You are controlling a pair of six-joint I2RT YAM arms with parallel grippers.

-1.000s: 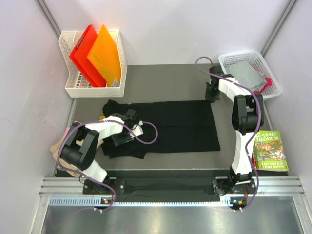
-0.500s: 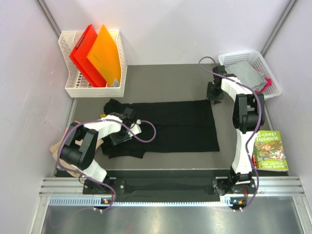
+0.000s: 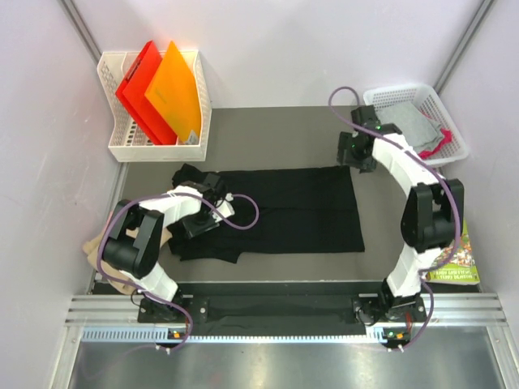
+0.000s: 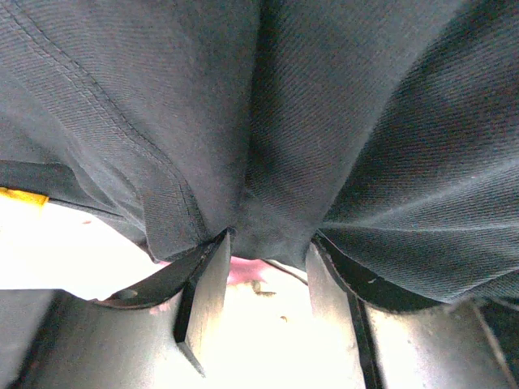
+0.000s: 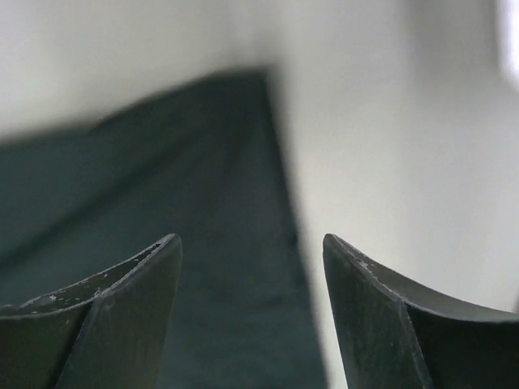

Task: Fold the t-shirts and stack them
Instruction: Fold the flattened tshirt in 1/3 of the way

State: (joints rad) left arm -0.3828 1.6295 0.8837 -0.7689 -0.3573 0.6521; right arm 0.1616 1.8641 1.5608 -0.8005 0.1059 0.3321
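Hardly any writing is coming through clearly enough to read. The picture book (image 3: 461,258) at the right edge of the bench is showing only a strip of its cover beside the right arm (image 3: 405,166), its lettering too small to make out. A small label (image 3: 190,139) is sitting on the white rack (image 3: 154,150), also illegible.

Three plain, pale lilac-white walls close in the space: a back wall (image 3: 284,49), a left wall (image 3: 40,162) and a right wall (image 3: 495,105). Slim grey metal posts (image 3: 81,28) run up the two far corners. The flat grey-brown tabletop (image 3: 276,138) fills the floor of this enclosure. Along its near edge lies a ribbed silver aluminium rail (image 3: 284,308), with a brushed steel sheet (image 3: 284,365) below it. The light is soft and even, casting faint shadows.
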